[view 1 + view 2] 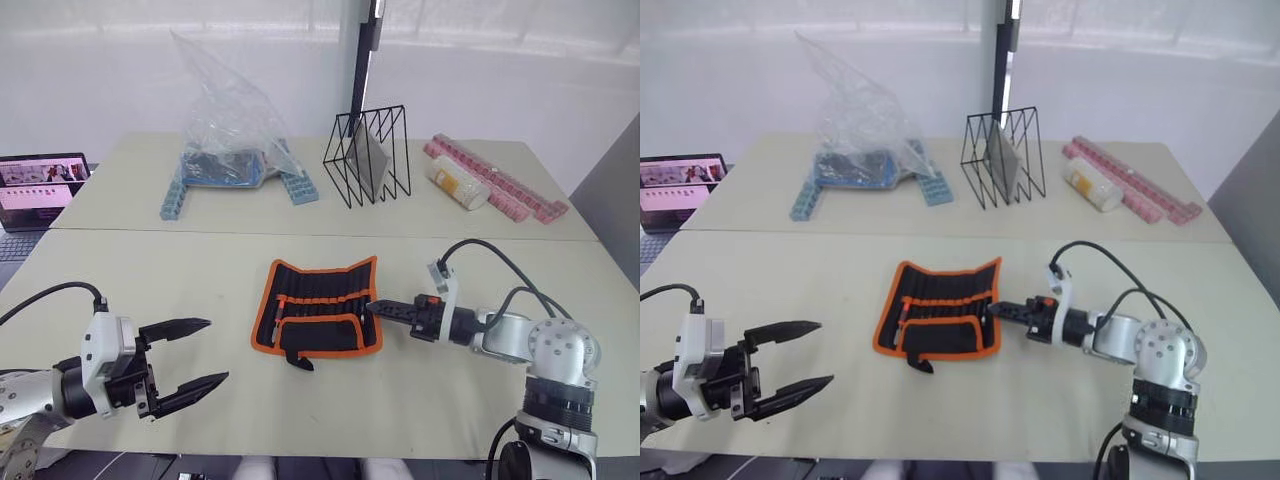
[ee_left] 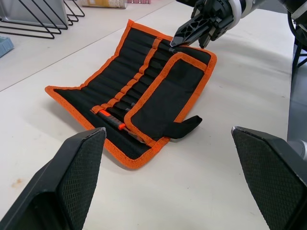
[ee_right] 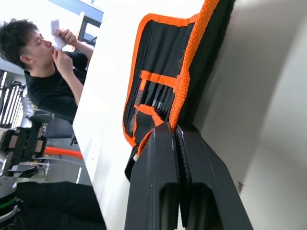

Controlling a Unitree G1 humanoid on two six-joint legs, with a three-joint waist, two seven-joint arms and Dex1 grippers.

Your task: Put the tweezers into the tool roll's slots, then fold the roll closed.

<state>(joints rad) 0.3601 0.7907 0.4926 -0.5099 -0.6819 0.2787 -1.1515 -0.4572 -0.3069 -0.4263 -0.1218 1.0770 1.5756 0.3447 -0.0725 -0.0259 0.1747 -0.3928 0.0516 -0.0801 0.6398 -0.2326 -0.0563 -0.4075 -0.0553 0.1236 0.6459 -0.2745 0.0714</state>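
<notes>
So the right claw (image 1: 377, 307) is pressed together, tips pinching the orange edging on the tool roll (image 1: 318, 306) at the roll's 3 o'clock edge. Looks to me like it's grabbing that edge to start the fold.

The roll lies open near the middle of the counter (image 1: 300, 400), bottom flap already turned up over the lower part. The slots (image 2: 125, 91) run across the inner face, and slim dark tools sit tucked in them, so the tweezers (image 2: 120, 125) seem loaded, though I can't count all five. No loose ones on the counter that I can spot. The short strap (image 1: 299, 360) pokes out at 6 o'clock.

Left claw (image 1: 195, 352) hangs spread wide and empty, well apart from the roll at about 8 o'clock.

My guess: loading done, folding shut left.
</notes>
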